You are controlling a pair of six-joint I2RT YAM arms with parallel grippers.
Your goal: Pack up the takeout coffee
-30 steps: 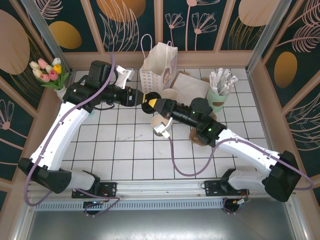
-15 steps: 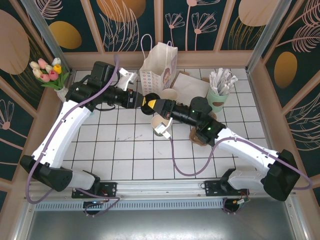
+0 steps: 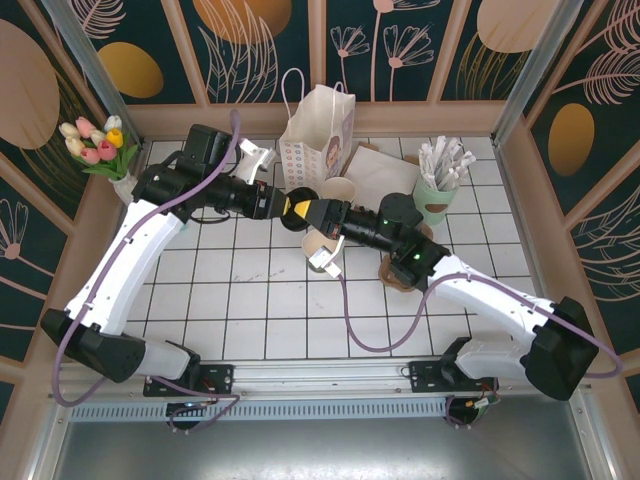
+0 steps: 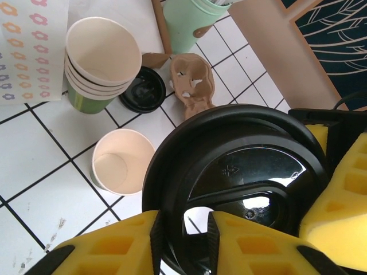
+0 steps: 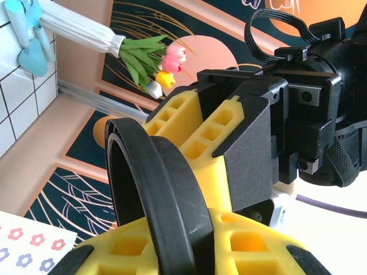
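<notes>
I count two black lids: the raised lid point(image 4: 241, 172), up off the table, and the lying lid point(image 4: 143, 89), flat on the tiles towards the far right. For paper cups with cream insides, there is one loose cup point(image 4: 123, 160) on its own and one cup stack point(image 4: 94, 63) touching the lying lid. I make out at least three nested rims in the stack, but I can't tell the exact number. One mint cup point(image 3: 435, 203) at the far right holds white sticks point(image 3: 443, 160), packed too tightly for me to count. There is one paper bag point(image 3: 318, 135) at the far middle, one brown pulp tray point(image 4: 192, 86), and one bunch of tulips point(image 3: 95, 142) at the far left. There are two arms: the left arm point(image 3: 130, 260) and the right arm point(image 3: 490, 295).
</notes>
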